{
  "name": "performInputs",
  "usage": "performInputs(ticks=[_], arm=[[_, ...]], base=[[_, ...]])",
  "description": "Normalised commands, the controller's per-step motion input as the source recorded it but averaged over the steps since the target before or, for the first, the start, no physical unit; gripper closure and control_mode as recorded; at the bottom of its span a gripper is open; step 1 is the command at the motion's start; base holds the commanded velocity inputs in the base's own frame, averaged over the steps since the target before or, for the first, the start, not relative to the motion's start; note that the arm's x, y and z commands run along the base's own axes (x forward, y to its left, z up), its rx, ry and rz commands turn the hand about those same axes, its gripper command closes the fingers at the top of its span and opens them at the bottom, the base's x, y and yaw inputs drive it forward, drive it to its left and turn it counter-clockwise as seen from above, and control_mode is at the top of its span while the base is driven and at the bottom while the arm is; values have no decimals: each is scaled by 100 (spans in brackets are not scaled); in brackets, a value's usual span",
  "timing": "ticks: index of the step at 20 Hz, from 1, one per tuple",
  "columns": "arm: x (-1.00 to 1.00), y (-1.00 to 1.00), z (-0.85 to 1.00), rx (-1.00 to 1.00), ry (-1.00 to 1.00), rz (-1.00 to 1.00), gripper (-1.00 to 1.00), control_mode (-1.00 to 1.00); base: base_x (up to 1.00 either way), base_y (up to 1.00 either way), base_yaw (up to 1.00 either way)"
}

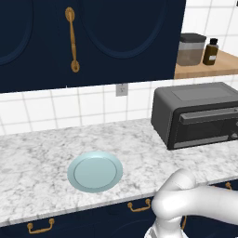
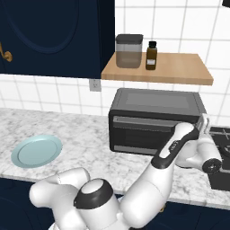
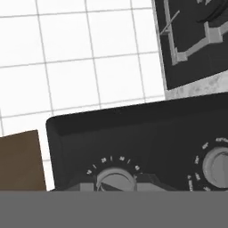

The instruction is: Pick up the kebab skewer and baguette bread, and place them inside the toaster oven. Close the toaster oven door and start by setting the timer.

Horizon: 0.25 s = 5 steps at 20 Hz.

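The toaster oven (image 1: 195, 116) (image 2: 155, 119) stands on the marble counter against the tiled wall. Its door (image 1: 207, 125) (image 2: 143, 130) is closed. My gripper (image 2: 204, 122) reaches the control panel at the oven's right end. In the hand view the gripper (image 3: 115, 186) is shut on the timer knob (image 3: 115, 178), a grey dial ringed with small numerals. A second dial (image 3: 217, 165) sits beside it. The kebab skewer and the baguette bread are out of view.
A pale blue plate (image 1: 95, 171) (image 2: 36, 150) lies bare on the counter, left of the oven. A wooden shelf (image 2: 179, 67) above the oven carries a grey-lidded canister (image 2: 129, 50) and a brown bottle (image 2: 151, 55). A stove grate (image 2: 222, 139) lies to the oven's right.
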Motion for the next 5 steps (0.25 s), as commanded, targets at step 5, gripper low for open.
performInputs(ticks=[5], arm=[[0, -16, -2, 18, 0, 0, 100, -100]], base=[[0, 0, 0]])
